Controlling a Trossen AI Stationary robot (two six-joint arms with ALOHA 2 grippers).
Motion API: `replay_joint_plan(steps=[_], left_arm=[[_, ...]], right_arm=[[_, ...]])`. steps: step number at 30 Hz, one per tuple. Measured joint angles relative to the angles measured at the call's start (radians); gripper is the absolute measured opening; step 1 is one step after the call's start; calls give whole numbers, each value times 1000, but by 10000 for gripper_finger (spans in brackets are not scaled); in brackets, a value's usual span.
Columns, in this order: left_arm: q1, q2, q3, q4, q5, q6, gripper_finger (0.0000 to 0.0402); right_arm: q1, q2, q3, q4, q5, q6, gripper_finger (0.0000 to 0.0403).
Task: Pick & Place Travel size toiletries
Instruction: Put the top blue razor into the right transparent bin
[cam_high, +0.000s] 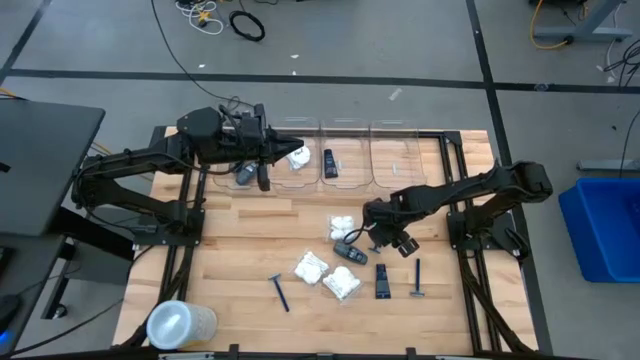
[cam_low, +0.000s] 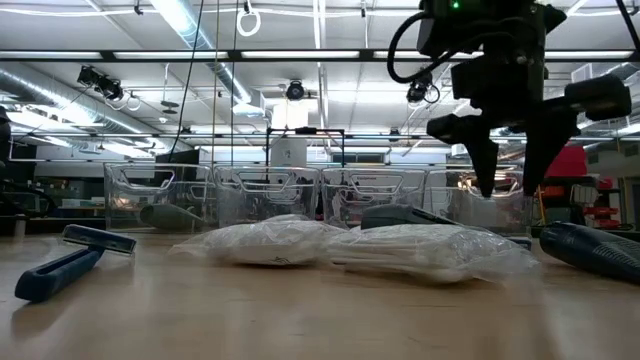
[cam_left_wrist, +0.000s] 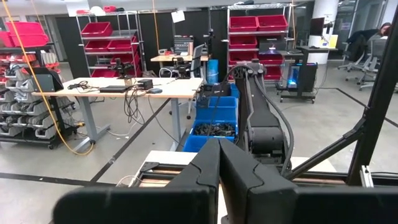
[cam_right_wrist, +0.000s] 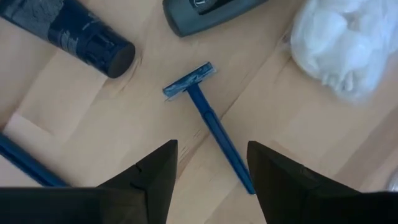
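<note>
You have the toiletries scattered flat on the counter (cam_high: 250, 225). A white crinkly packet (cam_high: 343, 226) lies near centre, with a dark grey oval case (cam_high: 350, 254) just at its 6 o'clock. Two more white packets (cam_high: 311, 267) sit at 7 o'clock of that case, touching each other. A black tube (cam_high: 383, 279) lies at the case's 4 o'clock, a blue razor (cam_high: 417, 279) at the tube's 3 o'clock. Another blue razor (cam_high: 279, 291) lies tilted, well apart at the packets' 8 o'clock.

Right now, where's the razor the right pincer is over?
High view: the blue razor lies just right of the dark grey case, mostly hidden under the open right pincer.
</note>
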Motion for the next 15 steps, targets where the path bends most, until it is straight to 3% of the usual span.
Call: replay_joint_plan(steps=[15], left_arm=[[0, 0, 0, 0, -8, 0, 10]], right_arm=[[0, 0, -164, 245, 0, -125, 180]])
